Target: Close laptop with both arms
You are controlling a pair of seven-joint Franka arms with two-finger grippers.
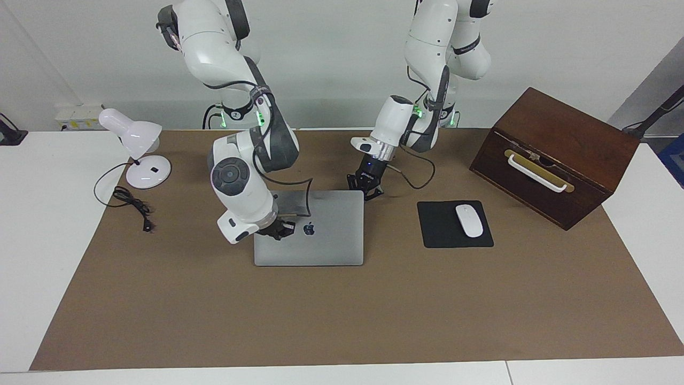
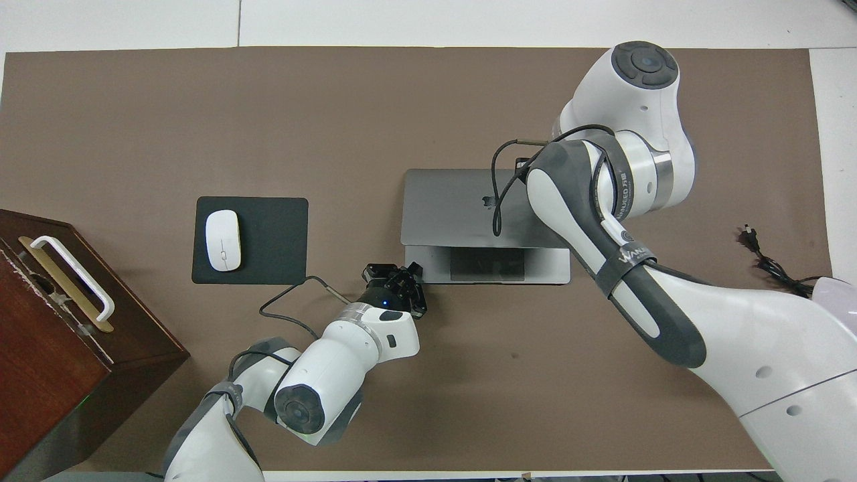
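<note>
1. The laptop sits at the centre of the facing view on the brown mat that covers the table. Its lid is low but not flat: in the overhead view a strip of the base with the trackpad shows under the lid's edge.
2. The right tool is on the lid beside the apple logo, left of centre in the facing view. It is closed.
3. The left tool is at the laptop's corner nearest the robots, just above centre in the facing view; in the overhead view it is at the base's lower left corner. It is closed.
4. A white mouse lies on a black mouse pad, right of the laptop in the facing view.
5. A wooden box stands at the right, and a white lamp at the upper left.
</note>
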